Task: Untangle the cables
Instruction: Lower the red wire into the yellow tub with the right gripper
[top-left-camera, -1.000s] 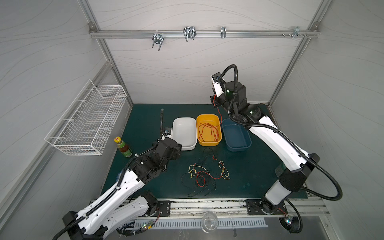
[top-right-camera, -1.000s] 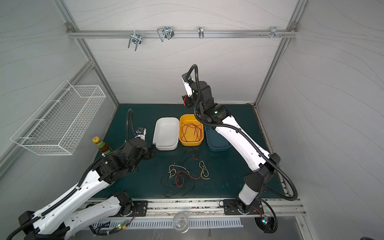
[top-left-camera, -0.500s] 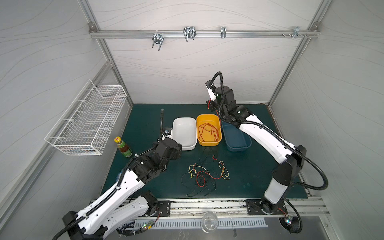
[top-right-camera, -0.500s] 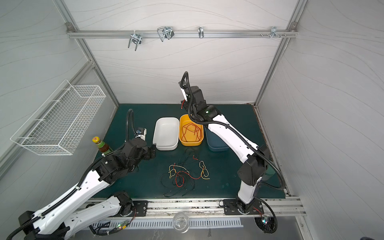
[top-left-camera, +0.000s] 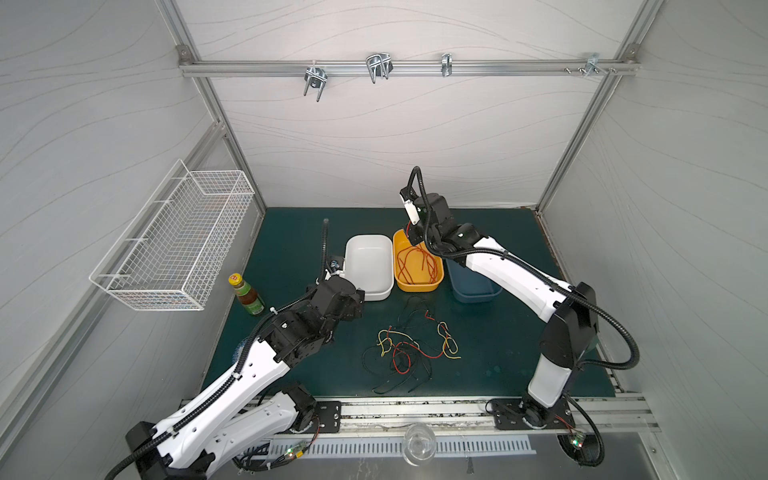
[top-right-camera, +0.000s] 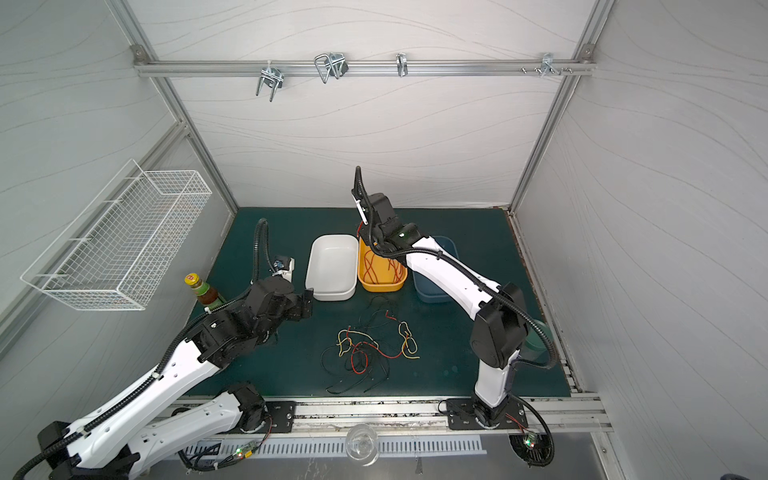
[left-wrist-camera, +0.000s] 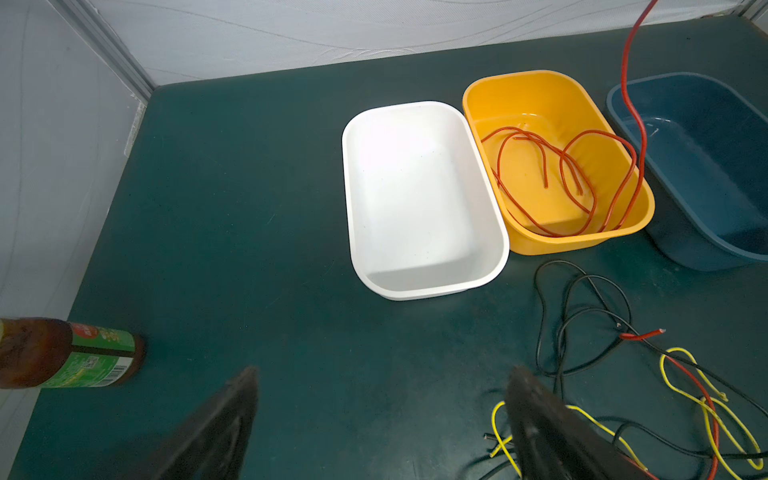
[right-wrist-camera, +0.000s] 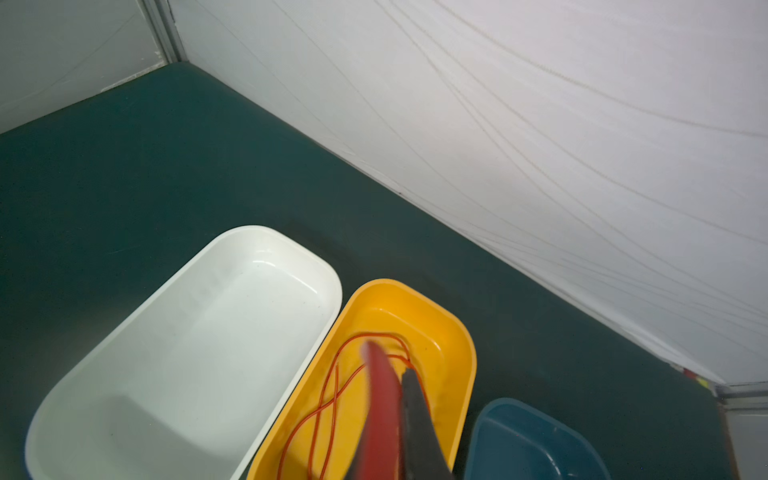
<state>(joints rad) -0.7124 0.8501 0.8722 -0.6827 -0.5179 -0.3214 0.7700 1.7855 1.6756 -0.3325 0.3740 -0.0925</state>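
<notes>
Since the earlier frames, the right arm had swung in from high behind the yellow bin to over it and dropped lower; the left arm had held its place. The right claw (right-wrist-camera: 390, 368) was clenched on a red cable (left-wrist-camera: 624, 70), which hung from it into the yellow bin, its lower run lying among red loops on the bin floor. The left claw (left-wrist-camera: 384, 374) stood released, jaws wide, well above the mat (left-wrist-camera: 249, 249) just beside the tangle (top-left-camera: 413, 349), gripping nothing. The remaining cables, black, yellow and red, lay knotted on the mat in front of the bins. The white bin (left-wrist-camera: 415, 187) held nothing, and no cable showed in the blue bin.

We judged the step in hand to be the deposit of the freed red cable. To do it well, we would bring the claw down over the middle of the yellow bin before releasing, so that the upper end fell inside the rim and not across it toward the blue bin. We would release only once the cable hung slack, since a springy wire dropped from height could flick out. We would then lift straight up, checking that no wire clung to the pads. The left claw looked well placed to pin the tangle for the next pull.
</notes>
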